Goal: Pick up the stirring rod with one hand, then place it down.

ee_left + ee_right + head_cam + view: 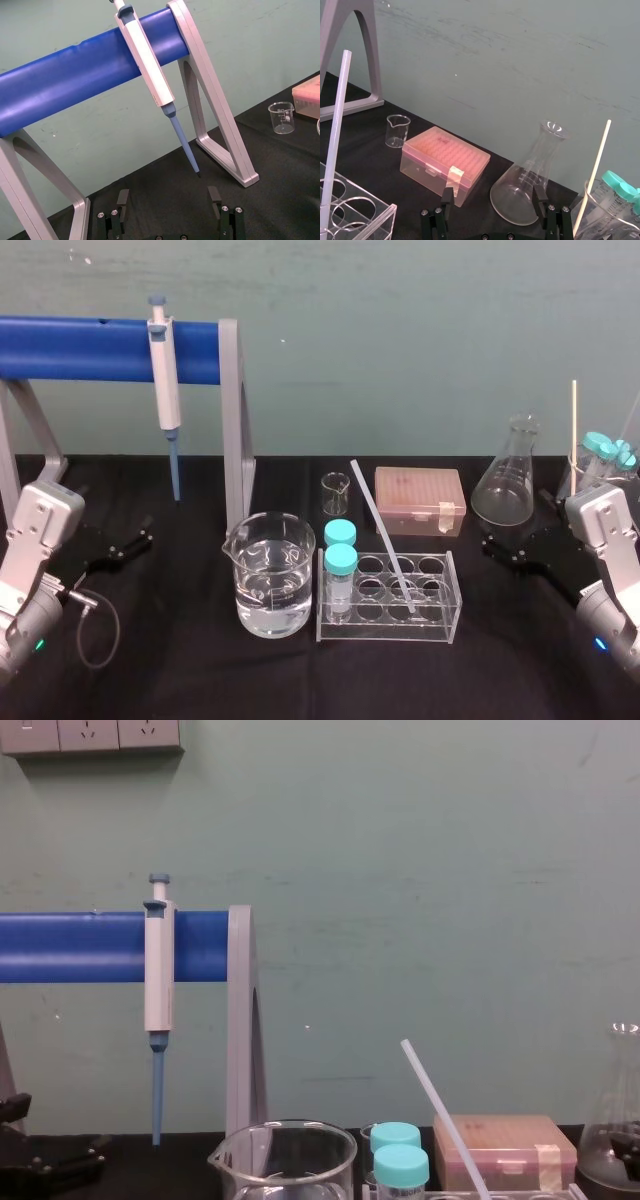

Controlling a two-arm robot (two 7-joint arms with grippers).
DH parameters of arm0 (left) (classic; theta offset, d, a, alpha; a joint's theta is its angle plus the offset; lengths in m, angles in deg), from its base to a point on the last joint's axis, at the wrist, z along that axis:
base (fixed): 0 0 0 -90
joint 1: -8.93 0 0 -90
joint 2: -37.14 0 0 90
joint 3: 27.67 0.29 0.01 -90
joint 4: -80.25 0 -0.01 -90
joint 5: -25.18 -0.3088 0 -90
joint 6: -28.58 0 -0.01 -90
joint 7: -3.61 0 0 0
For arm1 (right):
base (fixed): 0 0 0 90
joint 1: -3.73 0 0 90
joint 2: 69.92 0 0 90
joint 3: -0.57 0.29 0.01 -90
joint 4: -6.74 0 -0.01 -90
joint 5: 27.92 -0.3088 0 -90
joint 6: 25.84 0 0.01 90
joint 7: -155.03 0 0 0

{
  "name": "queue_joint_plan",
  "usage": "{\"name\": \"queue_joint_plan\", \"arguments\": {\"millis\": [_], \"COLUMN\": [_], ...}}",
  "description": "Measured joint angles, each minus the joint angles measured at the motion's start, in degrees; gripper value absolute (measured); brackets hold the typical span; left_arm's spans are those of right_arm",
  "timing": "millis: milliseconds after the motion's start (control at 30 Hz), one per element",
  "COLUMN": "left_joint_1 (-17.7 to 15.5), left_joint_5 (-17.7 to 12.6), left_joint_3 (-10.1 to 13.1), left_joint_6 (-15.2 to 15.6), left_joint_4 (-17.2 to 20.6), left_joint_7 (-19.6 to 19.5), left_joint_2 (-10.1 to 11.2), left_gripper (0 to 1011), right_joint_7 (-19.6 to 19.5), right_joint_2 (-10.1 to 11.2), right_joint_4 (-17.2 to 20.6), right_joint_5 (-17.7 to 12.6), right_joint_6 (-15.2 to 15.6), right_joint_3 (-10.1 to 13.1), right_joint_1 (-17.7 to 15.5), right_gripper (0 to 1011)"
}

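Leaning in the clear tube rack [385, 628], the stirring rod [380, 535] stands tilted, its lower end down in a rack well and its upper end angled toward the back of the table. Nothing grips it. Left gripper [135, 540] sits low at the table's left, by the pipette stand [232, 410], fingers spread, empty. Right gripper [500, 550] sits at the right, just before the conical flask [510, 480], fingers also spread, empty. Judgement: task not begun. Reach, grasp, lift and set-down are all left. The right gripper looks somewhat nearer.
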Motion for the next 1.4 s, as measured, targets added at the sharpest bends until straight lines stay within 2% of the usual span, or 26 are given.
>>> {"name": "queue_joint_plan", "arguments": {"millis": [367,500,533,567,667,733,800,900,1100,1300,1400], "left_joint_1": [0.0,0.0,0.0,0.0,0.0,0.0,0.0,0.0,0.0,0.0,0.0], "left_joint_5": [0.0,0.0,0.0,0.0,0.0,0.0,0.0,0.0,0.0,0.0,0.0], "left_joint_3": [0.0,0.0,0.0,0.0,0.0,0.0,0.0,0.0,0.0,0.0,0.0], "left_joint_6": [0.0,0.0,0.0,0.0,0.0,0.0,0.0,0.0,0.0,0.0,0.0], "left_joint_4": [0.0,0.0,0.0,0.0,0.0,0.0,0.0,0.0,0.0,0.0,0.0], "left_joint_7": [0.0,0.0,0.0,0.0,0.0,0.0,0.0,0.0,0.0,0.0,0.0], "left_joint_2": [0.0,0.0,0.0,0.0,0.0,0.0,0.0,0.0,0.0,0.0,0.0], "left_gripper": [1000,1000,1000,1000,1000,1000,1000,1000,1000,1000,1000], "right_joint_7": [0.1,2.1,3.6,3.6,8.7,10.8,14.7,19.3,24.6,29.3,30.3], "right_joint_2": [-0.1,-0.9,-1.4,-1.4,-2.7,-3.3,-4.1,-5.1,-6.7,-8.4,-9.0], "right_joint_4": [0.0,0.0,0.1,0.1,0.7,1.0,1.5,1.6,1.0,-1.5,-2.9], "right_joint_5": [0.0,-2.2,-4.0,-4.0,-9.3,-11.4,-14.6,-17.7,-19.6,-19.0,-18.4], "right_joint_6": [0.0,0.3,0.5,0.5,1.7,2.5,4.2,6.8,10.0,12.2,13.1], "right_joint_3": [0.3,1.8,2.7,2.7,4.3,4.8,5.1,5.2,4.1,1.3,0.1], "right_joint_1": [0.0,0.1,0.4,0.4,1.7,2.4,3.7,5.5,8.4,12.1,13.6], "right_gripper": [1003,1003,1003,1003,1003,1003,1003,1003,1003,1003,1003]}}
